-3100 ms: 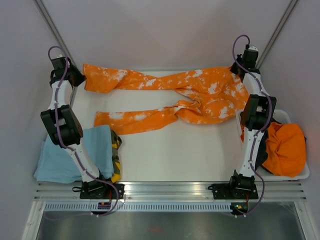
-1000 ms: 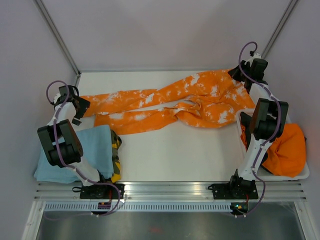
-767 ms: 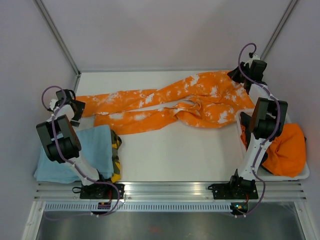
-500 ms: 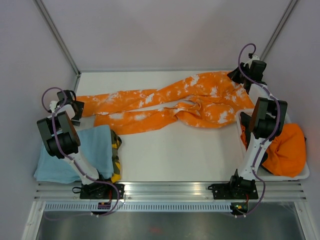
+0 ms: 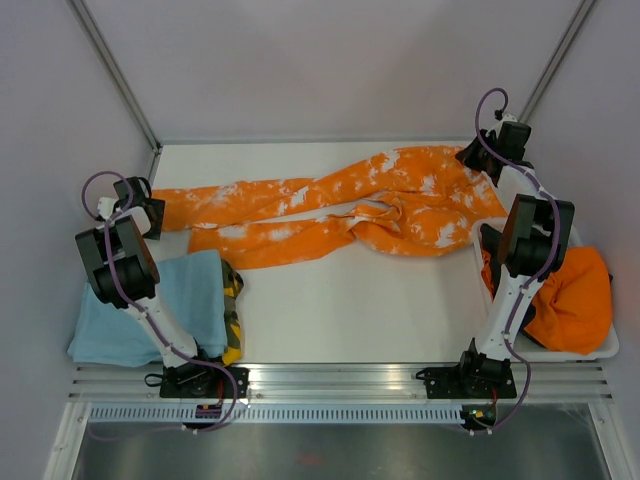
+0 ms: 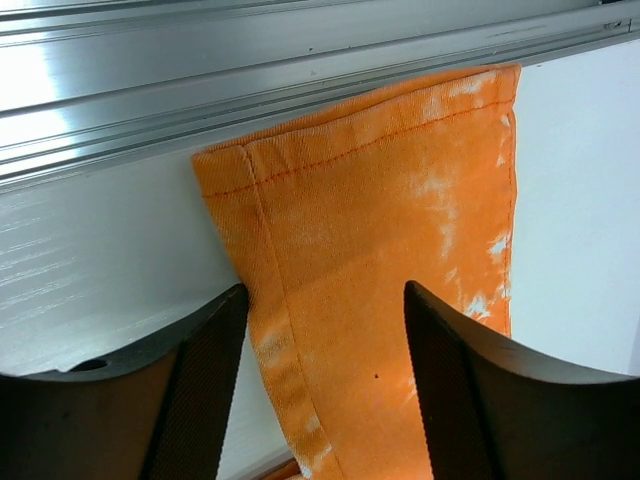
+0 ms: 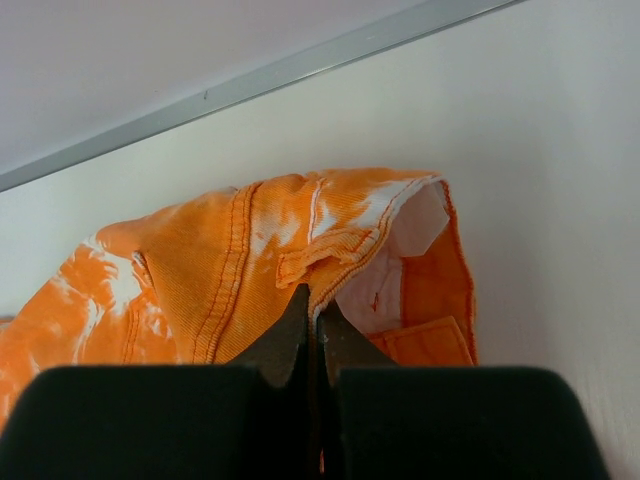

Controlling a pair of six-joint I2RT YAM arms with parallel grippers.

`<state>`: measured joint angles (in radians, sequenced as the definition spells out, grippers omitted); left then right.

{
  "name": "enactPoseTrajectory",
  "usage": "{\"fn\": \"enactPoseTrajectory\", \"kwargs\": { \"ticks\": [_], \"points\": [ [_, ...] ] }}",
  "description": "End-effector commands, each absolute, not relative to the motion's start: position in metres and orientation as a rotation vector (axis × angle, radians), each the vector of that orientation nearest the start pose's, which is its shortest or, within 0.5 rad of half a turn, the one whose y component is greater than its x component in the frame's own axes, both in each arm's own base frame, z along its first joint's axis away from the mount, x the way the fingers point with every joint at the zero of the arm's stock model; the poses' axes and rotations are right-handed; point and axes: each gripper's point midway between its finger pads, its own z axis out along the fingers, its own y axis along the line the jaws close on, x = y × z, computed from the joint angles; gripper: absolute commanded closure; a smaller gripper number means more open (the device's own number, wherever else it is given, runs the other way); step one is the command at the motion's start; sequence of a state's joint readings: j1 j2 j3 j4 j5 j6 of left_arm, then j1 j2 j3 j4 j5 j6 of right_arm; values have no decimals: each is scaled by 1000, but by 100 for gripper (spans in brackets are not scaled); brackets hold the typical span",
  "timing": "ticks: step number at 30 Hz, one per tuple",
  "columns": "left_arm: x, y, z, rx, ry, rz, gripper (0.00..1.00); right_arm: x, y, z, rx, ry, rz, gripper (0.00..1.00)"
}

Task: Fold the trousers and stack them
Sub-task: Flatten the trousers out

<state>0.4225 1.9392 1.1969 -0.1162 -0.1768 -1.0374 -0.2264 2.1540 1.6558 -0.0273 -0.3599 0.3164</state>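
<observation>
**Top external view: far leg drawn in from the far edge, left jaws closing on the cuff**

Top external: a few seconds ago I had the trousers [image 5: 340, 205] stretched along the back of the table [image 5: 350, 300], with the far leg out in the far left corner. Now the far leg lies nearer. The waist is at the far right, and both legs run leftward almost side by side. My left gripper [image 5: 148, 212] has come down to the table's left edge, at the end of the far leg. My right gripper [image 5: 478, 160] has stayed at the waist. Over the last second the cloth has hardly shifted.

Left wrist: my fingers [image 6: 205, 380] stand apart above the cuff [image 6: 380, 180], which lies flat under and between them. They have narrowed but have not yet pinched anything.

Right wrist: my right gripper [image 7: 312, 300] is fully closed, and the waistband [image 7: 350, 230] rises to its tips, so it appears nipped there.

I judge the straightening done and no fold begun. Once the left gripper has the cuff, I can carry it over to the waist.
</observation>
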Motion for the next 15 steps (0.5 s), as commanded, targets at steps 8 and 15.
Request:
{"fn": "enactPoseTrajectory", "kwargs": {
  "ticks": [8,15],
  "points": [
    [437,184,-5,-1736,1812,-93,64,598,-64,139,313,2032,408,100],
    [443,185,-2,-1692,1831,-93,98,597,-66,137,311,2042,392,100]
  ]
}}
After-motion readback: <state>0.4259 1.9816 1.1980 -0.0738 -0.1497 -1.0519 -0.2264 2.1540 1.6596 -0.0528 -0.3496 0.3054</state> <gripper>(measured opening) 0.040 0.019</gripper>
